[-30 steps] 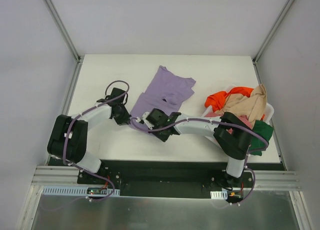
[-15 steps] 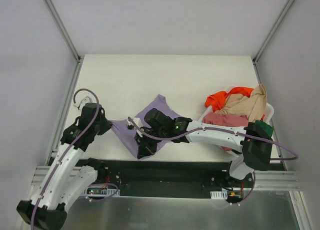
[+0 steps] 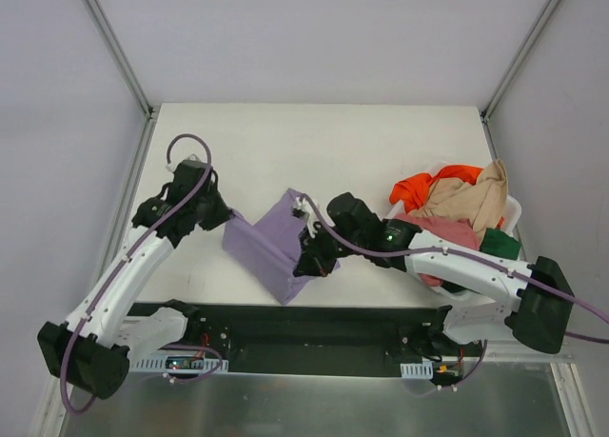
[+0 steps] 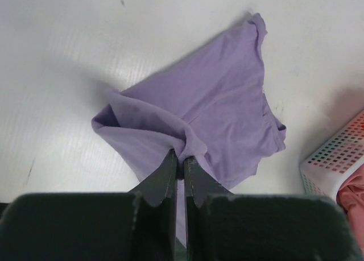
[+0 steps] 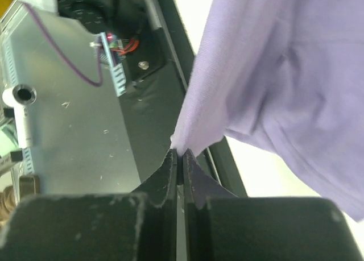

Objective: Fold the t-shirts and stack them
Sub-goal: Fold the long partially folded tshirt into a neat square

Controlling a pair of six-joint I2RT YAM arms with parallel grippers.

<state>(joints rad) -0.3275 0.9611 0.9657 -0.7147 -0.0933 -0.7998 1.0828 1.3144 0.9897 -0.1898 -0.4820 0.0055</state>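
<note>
The lavender t-shirt point(image 3: 271, 249) hangs lifted above the table's near middle, stretched between both grippers. My left gripper point(image 3: 226, 222) is shut on one corner of it; in the left wrist view the gripper point(image 4: 182, 157) pinches a fold of the lavender t-shirt point(image 4: 216, 113). My right gripper point(image 3: 303, 266) is shut on another edge; in the right wrist view the gripper point(image 5: 178, 153) clamps the lavender t-shirt point(image 5: 273, 73) over the black base rail. Orange-red point(image 3: 423, 185), beige point(image 3: 476, 199), dusty pink point(image 3: 442, 229) and dark green point(image 3: 500, 245) t-shirts lie piled at the right.
The pile sits in a white plastic basket point(image 3: 512, 208) at the table's right edge; its corner shows in the left wrist view point(image 4: 335, 164). The white table point(image 3: 314, 137) extends behind the shirt. A black rail point(image 3: 324, 313) runs along the near edge.
Both grippers have lifted the lavender shirt; the left arm swung up, the right gripper moved up. The shirt now hangs gathered between them.
</note>
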